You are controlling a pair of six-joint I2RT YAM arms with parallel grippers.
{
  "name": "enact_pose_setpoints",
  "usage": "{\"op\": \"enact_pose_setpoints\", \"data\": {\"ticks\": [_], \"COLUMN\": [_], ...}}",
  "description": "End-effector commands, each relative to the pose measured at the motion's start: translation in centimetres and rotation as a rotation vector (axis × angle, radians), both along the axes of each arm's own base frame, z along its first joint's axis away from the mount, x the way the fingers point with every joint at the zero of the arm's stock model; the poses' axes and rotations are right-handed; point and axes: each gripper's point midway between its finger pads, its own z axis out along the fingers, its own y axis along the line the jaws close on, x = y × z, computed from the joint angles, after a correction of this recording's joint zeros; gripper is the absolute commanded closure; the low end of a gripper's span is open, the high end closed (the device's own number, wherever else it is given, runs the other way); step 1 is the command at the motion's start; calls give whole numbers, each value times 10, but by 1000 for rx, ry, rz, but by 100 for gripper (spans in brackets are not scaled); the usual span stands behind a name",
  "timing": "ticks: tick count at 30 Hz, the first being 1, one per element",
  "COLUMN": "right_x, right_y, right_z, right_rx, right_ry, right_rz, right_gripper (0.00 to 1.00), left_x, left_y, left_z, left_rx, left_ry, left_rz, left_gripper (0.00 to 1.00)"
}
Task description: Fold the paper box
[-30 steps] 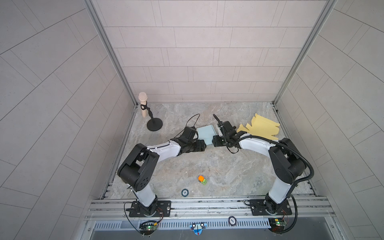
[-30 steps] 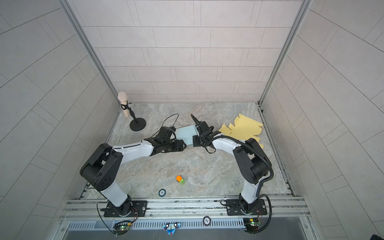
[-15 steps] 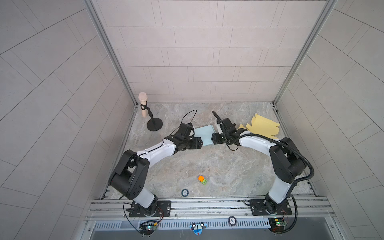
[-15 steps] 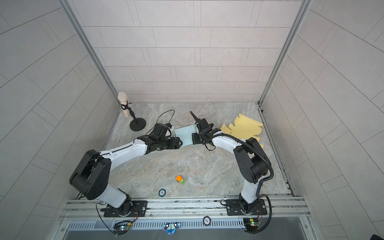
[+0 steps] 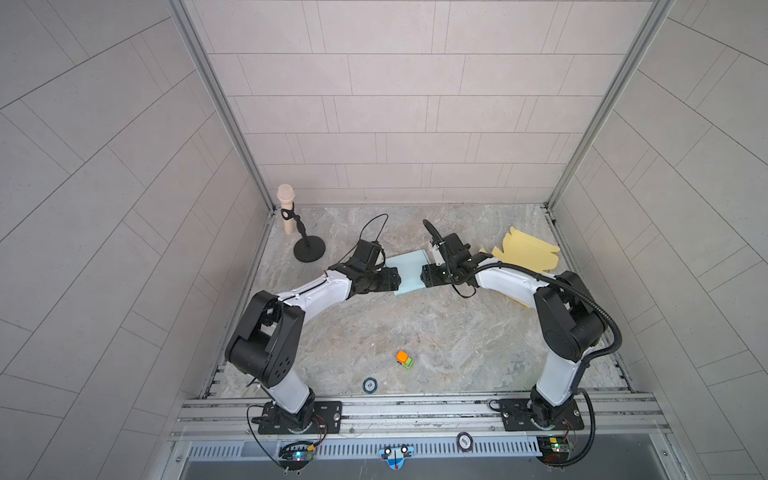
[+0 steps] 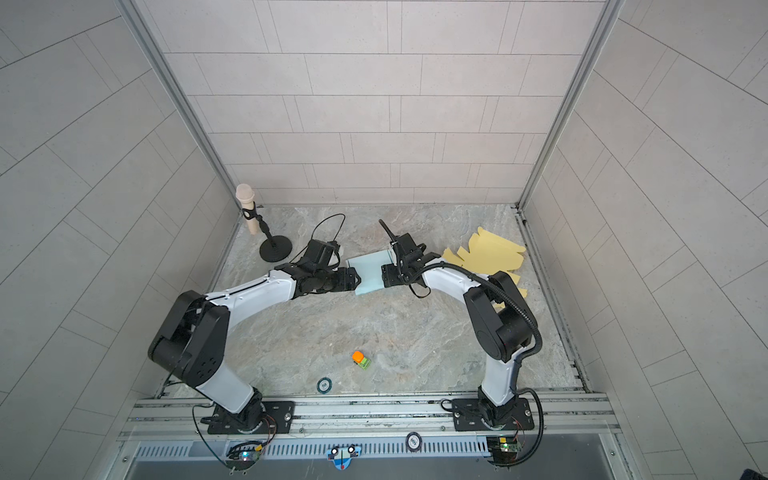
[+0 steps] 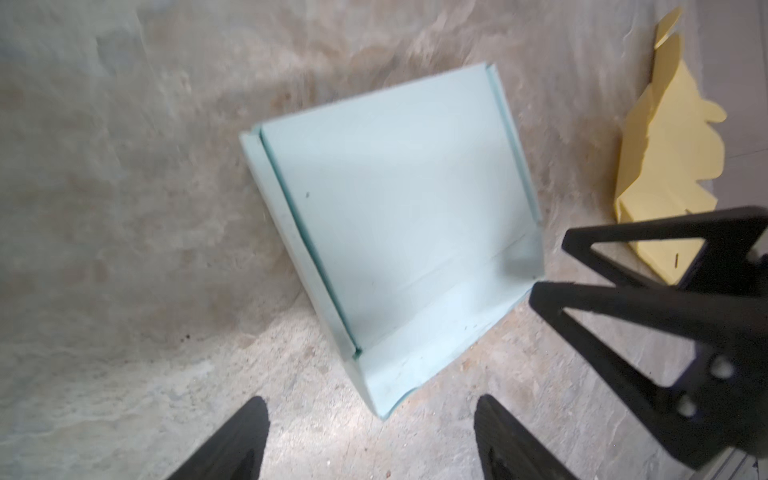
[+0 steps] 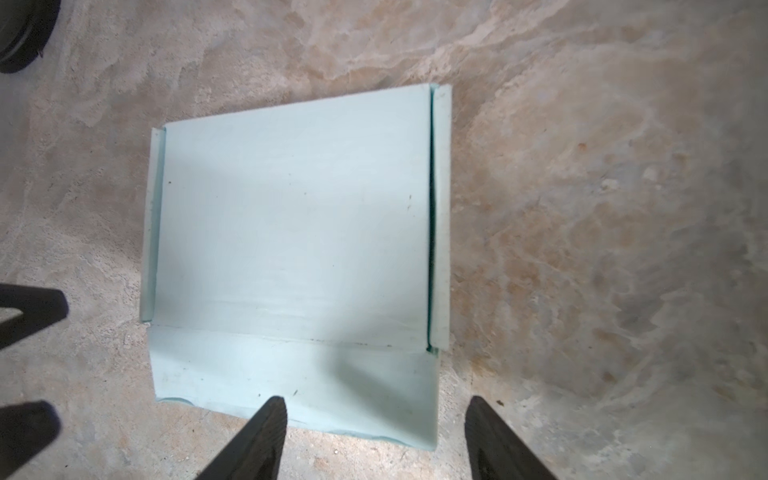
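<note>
Left gripper (image 7: 370,401) and right gripper (image 8: 375,400) flank the paper box (image 5: 409,272), jaws apart, holding nothing (flimsy stuff); a one-sided nudge could slide it, popping flaps.

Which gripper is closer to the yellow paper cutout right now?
Right. The right gripper is at the side of the blue box nearest the yellow cutout; the left gripper is at its opposite side.

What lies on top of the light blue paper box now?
Nothing lies on the light blue paper box: its top panel is bare. One fingertip of the right gripper overlaps its front flap; whether it touches cannot be told. The inside is covered.
</note>
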Motion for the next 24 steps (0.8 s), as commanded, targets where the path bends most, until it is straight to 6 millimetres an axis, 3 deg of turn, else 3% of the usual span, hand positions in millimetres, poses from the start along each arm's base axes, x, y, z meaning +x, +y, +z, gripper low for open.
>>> {"op": "enact_pose_setpoints", "data": {"ticks": [1,9,24], "right_x": [0,3,0], "right_y": [3,8,19], "right_z": [-6,-13,-17], "right_rx": [22,45,66], "right_ry": [36,56,62], "right_rz": [6,4,38], "right_gripper": [25,25,27], "left_x": [3,0,3], "left_y": [-13,-46,-49], "left_z": [6,1,-6], "left_rx": [-56,-116,-146], "left_ry": [-20,-3,1], "left_rz": [-1,-41,-12], "left_gripper": [18,19,20]}}
